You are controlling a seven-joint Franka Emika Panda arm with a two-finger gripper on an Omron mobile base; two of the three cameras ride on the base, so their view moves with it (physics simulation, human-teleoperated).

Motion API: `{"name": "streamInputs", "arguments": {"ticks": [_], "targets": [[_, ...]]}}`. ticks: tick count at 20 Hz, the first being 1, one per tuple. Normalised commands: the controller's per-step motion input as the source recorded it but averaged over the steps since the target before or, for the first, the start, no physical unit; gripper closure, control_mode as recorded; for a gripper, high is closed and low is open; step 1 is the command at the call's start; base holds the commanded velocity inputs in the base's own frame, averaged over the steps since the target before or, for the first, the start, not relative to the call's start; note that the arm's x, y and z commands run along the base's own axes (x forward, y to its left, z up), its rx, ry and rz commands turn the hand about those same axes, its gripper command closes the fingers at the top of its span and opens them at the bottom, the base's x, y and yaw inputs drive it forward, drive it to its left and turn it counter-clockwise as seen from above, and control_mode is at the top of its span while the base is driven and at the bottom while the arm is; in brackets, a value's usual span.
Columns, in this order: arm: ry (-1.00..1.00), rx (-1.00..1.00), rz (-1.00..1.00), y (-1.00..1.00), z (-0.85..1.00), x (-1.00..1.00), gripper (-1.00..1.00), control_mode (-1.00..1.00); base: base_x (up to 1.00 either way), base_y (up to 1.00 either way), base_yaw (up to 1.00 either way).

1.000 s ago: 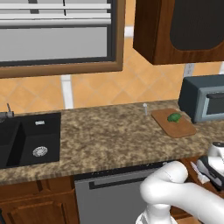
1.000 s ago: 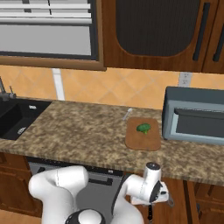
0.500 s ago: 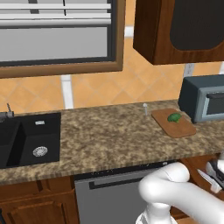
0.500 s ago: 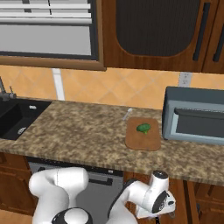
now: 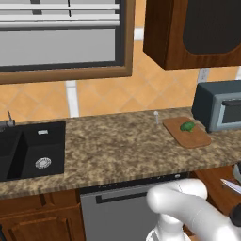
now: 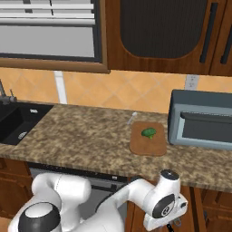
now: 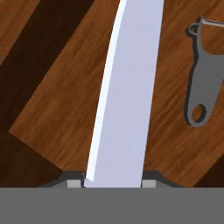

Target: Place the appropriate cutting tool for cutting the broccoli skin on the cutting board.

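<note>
In the hand view my gripper [image 7: 111, 183] is shut on the cutting tool [image 7: 127, 87], a long whitish blade that runs up from between the fingertips over a brown wooden drawer bottom. Its pale tip [image 5: 230, 185] pokes out at the right edge of the left base view, below the counter. In the right base view the hand hangs low in front of the cabinets, with the gripper [image 6: 171, 224] at the bottom edge. The cutting board [image 5: 187, 132] [image 6: 148, 138] lies on the counter beside the toaster oven. The green broccoli [image 5: 188, 126] [image 6: 148, 132] rests on it.
A dark grey peeler [image 7: 202, 78] lies in the open wooden drawer to the right of the blade. A grey toaster oven [image 5: 219, 106] [image 6: 201, 118] stands right of the board. A small white object lies left of it. The black sink [image 5: 28, 148] is at far left.
The hand has sunk lower below the counter edge and slid toward the right. The jaws have narrowed slightly. Board and broccoli have not moved.
</note>
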Motion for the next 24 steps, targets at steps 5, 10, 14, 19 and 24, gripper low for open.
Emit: {"name": "streamInputs", "arguments": {"ticks": [5, 10, 14, 19, 24], "targets": [[0.00, -0.01, 0.19, 0.05, 1.00, -0.01, 1.00, -1.00, 0.00, 0.00, 0.00], [-0.02, -0.01, 0.19, 0.20, 1.00, 0.02, 1.00, -1.00, 0.00, 0.00, 0.00], [-0.13, 0.00, 0.20, 0.08, 0.78, 0.55, 1.00, -1.00, 0.00, 0.00, 0.00], [-0.07, 0.00, 0.16, 0.00, 0.57, 0.96, 1.00, -1.00, 0.00, 0.00, 0.00], [-0.03, 0.00, 0.15, 0.01, 0.21, 1.00, 1.00, -1.00, 0.00, 0.00, 0.00]]}}
